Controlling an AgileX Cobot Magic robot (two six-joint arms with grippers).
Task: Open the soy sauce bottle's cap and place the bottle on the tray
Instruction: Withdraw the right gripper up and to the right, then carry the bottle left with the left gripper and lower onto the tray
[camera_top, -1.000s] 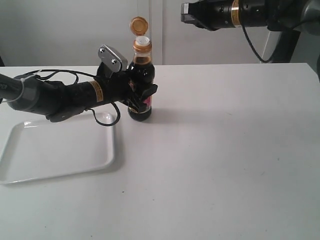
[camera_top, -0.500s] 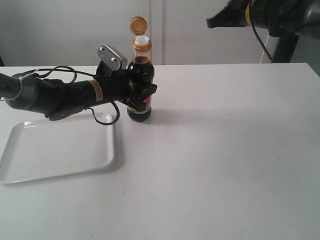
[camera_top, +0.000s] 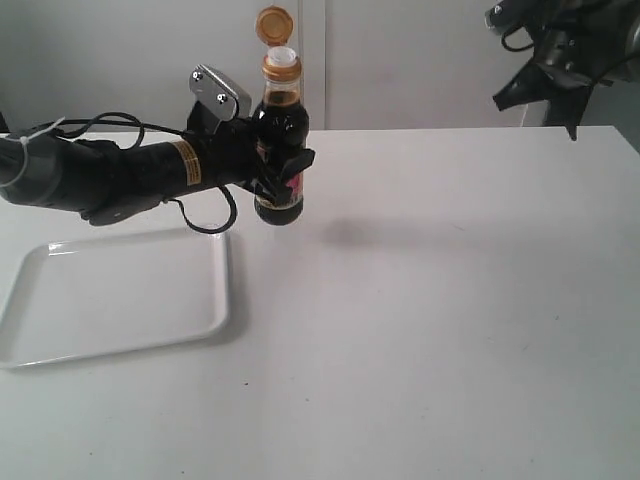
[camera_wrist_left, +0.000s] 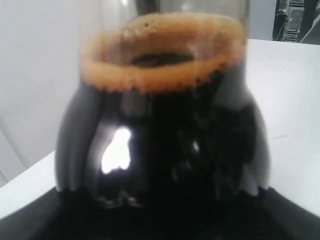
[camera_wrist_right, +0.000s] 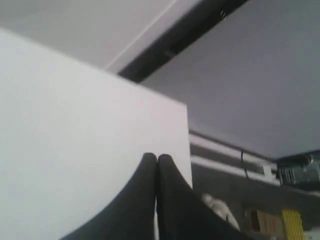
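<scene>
Underlying everything: broad white tabletop surface (camera_top: 450, 330).

At its left side, lying flat: white rectangular plastic tray with rounded corners and a low raised rim (camera_top: 120, 295).

Reaching in level from the left, above the tray's far right corner: black left tool (camera_top: 283, 178), clenched around the belly of the bottle.

High at the far right, well apart from tray and bottle: black right tool (camera_top: 525, 88). In the right wrist view, fingertips pressed together on nothing (camera_wrist_right: 157, 165).

In the left tool's grasp: small clear plastic soy sauce bottle of dark liquid with a pink label (camera_top: 281, 140). Upright, long axis vertical, neck up. Base apparently clear of the surface, judging by the shadow lying apart to the right. Left wrist view filled by the dark body (camera_wrist_left: 160, 160), foam ring at the liquid line, seated low between the jaws.

Atop the neck: small round golden-tan hinged flip cap (camera_top: 275, 22), swung up and back, white spout exposed. Opening step judged done.

Relation to watch: tray below and to the left of the held bottle, near, on the left arm's own side. Placement likely a short carry leftward and toward the camera, then straight down, with the axis kept vertical. Open spout, so any tilt risks a spill. Right arm far off, likely not needed.
</scene>
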